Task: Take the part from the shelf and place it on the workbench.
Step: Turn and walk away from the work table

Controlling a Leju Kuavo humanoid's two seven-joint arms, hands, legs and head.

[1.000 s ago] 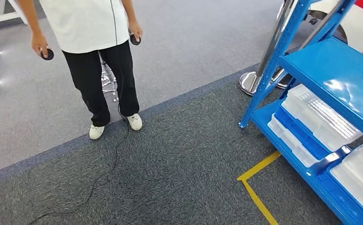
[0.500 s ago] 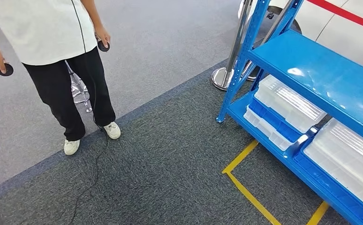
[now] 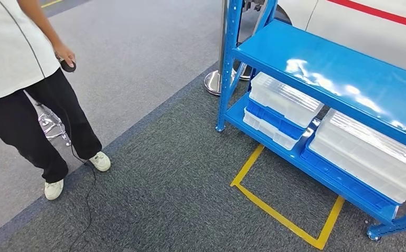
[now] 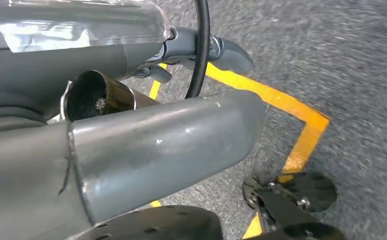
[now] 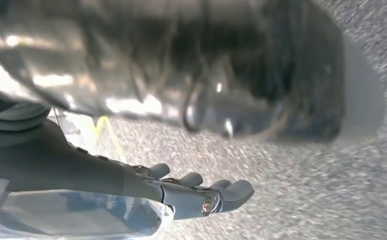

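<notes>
- While both arms hang low, the blue shelf [image 3: 331,68] stands ahead, more to the robot's right, its long side running slantwise.
- The right hand [image 5: 201,192] is nearer, fingers loosely apart and holding nothing.
- The left hand [image 4: 201,47] holds nothing I can see; how open it is, I cannot tell.
- Clear lidded bins [image 3: 284,98] sit low on the shelf.

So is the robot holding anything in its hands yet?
No. The right hand hangs with its fingers stretched out over the carpet, nothing in it. The left hand also shows nothing in its fingers. The bins sit on the shelf.
</notes>
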